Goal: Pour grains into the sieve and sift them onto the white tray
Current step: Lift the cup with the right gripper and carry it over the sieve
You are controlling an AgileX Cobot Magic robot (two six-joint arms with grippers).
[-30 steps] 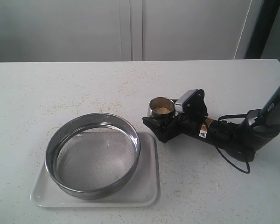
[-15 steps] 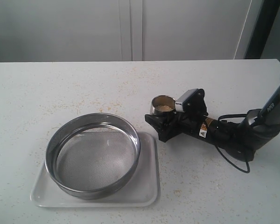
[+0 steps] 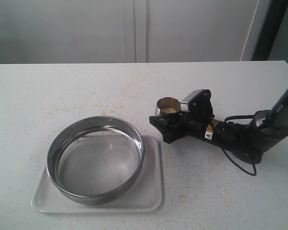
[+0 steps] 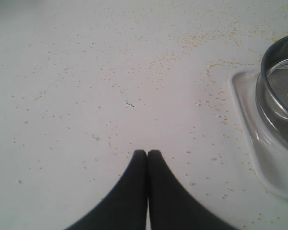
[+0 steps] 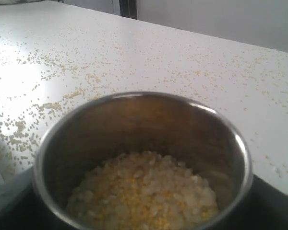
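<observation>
- On our left side, the left gripper (image 4: 147,152) shows only in its wrist view: its two dark fingers are pressed together with nothing between them, over bare table (image 4: 62,96).
- Loose spilled grains (image 4: 197,38) are scattered over the table around it, and a corner of the white tray (image 4: 249,143) lies just beside it.
- In the exterior view, the white tray (image 3: 153,191) lies flat on the table at the lower left.
- The sieve (image 3: 97,163) stands upright on the tray, covering most of it. We see only bare grey mesh inside it.
- Right of the sieve and apart from it stands a small steel cup (image 3: 167,108), upright, mouth up.
- The grains (image 5: 144,191) are in this cup, a yellow and whitish heap filling its lower part.
- The right gripper (image 3: 166,117) reaches in low from the right and pinches the cup, a dark jaw lying against the cup wall on either side.
- We cannot tell whether the cup's base touches the table.
</observation>
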